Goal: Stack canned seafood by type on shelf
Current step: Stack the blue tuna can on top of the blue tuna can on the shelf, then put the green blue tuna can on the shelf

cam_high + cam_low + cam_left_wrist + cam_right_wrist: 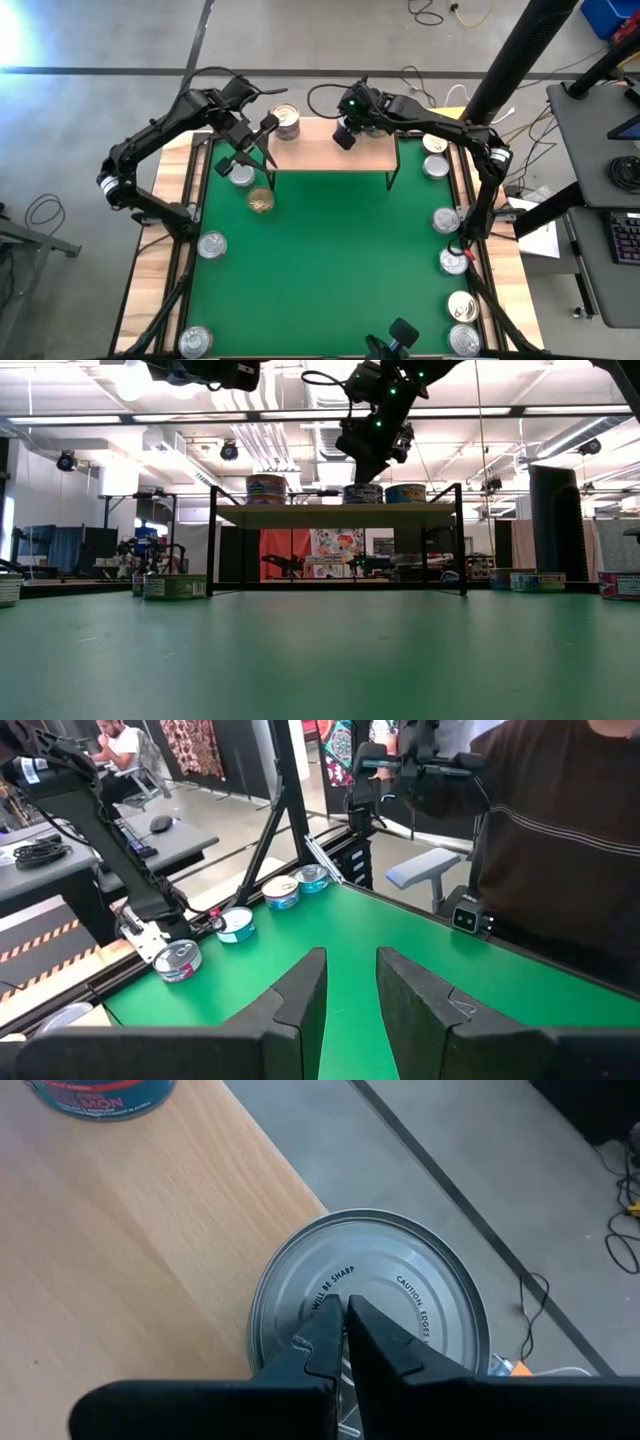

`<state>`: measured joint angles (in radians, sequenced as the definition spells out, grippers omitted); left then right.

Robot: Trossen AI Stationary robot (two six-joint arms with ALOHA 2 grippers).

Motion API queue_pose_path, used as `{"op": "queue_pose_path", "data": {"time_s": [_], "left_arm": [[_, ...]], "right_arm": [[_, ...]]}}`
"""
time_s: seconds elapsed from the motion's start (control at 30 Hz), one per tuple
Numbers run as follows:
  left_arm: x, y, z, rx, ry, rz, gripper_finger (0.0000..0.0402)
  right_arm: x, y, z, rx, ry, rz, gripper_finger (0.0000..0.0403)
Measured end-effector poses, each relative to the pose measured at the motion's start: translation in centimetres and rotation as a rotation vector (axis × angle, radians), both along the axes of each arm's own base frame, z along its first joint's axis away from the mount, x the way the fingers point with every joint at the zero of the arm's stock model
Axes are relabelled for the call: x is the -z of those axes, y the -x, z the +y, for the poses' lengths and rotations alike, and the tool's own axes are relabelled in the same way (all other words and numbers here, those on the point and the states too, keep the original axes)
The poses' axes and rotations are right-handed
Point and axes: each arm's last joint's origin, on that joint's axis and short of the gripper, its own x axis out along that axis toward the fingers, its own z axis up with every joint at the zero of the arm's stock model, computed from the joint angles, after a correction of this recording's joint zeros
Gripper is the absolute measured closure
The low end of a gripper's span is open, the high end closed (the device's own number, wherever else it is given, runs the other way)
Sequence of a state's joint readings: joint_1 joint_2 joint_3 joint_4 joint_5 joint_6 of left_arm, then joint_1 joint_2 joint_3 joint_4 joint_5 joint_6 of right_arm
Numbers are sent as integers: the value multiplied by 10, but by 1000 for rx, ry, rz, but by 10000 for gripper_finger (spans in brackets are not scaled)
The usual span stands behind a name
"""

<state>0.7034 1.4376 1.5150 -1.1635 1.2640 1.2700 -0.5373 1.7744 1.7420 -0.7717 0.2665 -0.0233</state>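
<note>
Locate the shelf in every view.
High view: shelf at top centre.
Low view: centre, on black legs.
Left wrist view: not in it.
Right wrist view: light wood under the silver can.
Shared landmark: shut right gripper over the shelf.

**A:** Pretty bright overall. In the low view the ceiling lights [130, 382] blow out, and the green mat [320, 660] goes soft up close.

**B:** Yeah, glare at the overhead view's top-left too; the silver tin lid [370, 1295] looks maybe slightly blurred.
</note>
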Motion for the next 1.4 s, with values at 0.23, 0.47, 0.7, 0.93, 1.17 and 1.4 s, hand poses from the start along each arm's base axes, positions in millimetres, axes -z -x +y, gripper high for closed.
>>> {"op": "queue_pose_path", "data": {"time_s": [0.23, 0.47, 0.7, 0.93, 1.17, 1.4], "left_arm": [[-4, -2, 1, -19, -25, 0, 325], [-6, -11, 9, -232, -60, 144, 325], [14, -24, -13, -186, -69, 198, 325], [46, -43, -53, -528, -263, 270, 325], [89, -44, -92, -869, -437, 295, 325], [126, -41, -131, -775, -240, 236, 325]], "right_arm": [[-3, -3, -3, 4, 49, -31, 392], [-35, 7, 4, -2, 125, -150, 392], [-73, 25, 38, -62, 160, -209, 392], [-78, 43, 122, -298, 59, 5, 392], [-47, 63, 213, -285, -192, 114, 392], [10, 76, 284, -278, -411, 220, 392]]}}
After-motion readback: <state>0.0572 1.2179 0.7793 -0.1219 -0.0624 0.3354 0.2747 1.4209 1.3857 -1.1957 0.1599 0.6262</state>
